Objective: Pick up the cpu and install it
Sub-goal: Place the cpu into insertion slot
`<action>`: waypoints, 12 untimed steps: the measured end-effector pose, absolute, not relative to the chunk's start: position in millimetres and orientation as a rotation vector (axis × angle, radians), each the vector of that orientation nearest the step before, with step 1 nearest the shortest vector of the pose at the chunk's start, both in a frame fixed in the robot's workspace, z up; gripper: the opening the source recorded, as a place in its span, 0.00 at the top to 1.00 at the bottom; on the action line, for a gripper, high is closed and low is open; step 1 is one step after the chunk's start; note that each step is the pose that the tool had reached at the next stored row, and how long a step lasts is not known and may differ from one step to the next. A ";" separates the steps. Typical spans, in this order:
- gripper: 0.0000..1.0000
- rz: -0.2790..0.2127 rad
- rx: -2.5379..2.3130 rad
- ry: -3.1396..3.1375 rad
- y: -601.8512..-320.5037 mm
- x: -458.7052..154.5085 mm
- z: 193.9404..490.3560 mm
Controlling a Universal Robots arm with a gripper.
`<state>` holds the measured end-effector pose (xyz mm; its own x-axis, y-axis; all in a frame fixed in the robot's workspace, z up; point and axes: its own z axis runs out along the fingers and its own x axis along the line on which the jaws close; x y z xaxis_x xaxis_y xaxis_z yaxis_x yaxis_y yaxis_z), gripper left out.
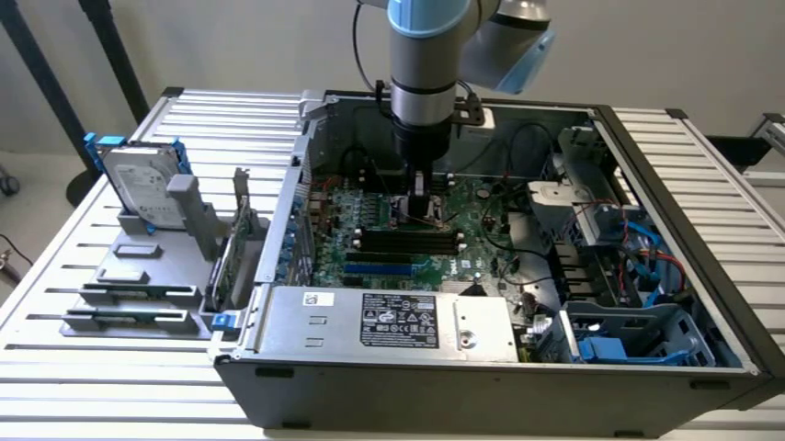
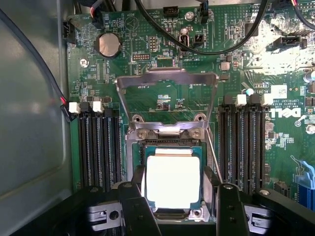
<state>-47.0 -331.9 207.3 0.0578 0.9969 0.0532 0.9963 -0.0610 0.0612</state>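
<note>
1. We see the arm point(image 1: 424, 55) reaching straight down into the open computer case point(image 1: 491, 386), which lies on its side on the slatted white desk point(image 1: 50, 386) so that the motherboard point(image 2: 147, 34) faces up for a vertical approach
2. The gripper point(image 1: 424, 197) hangs low over the middle of the board, and in the wrist view the gripper point(image 2: 174, 173) straddles the cpu point(image 2: 173, 179) on two opposite sides; whether it is pinching the chip or stands just spread clear of its edges, we cannot tell
3. The cpu sits square within the outline of the socket point(image 2: 172, 143), edges parallel to the frame; we cannot tell whether it is fully seated or a little above the contacts
4. The load plate point(image 2: 167, 78) is hinged up and back, which we judge is what leaves the socket open to take the chip
5. Materials: the cpu has a bright, mirror-like metal lid on a thin green substrate; the load plate is thin stamped steel with an open centre; the board is matte green and densely printed, with long black memory slots point(image 2: 98, 147) on either side of the socket and a round silver coin cell point(image 2: 109, 44)
6. Glossy black cables point(image 2: 162, 24) loop above the socket
7. On the desk beside the case, at the exterior view's left, a silver hard drive point(image 1: 135, 184) with blue rails stands in a dull grey tray point(image 1: 129, 303)
</note>
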 end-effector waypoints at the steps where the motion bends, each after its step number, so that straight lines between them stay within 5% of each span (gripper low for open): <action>1: 0.45 0.124 2.278 2.146 -331.5 -47.0 207.2; 12: 0.45 0.105 2.269 2.139 -328.2 -47.1 205.6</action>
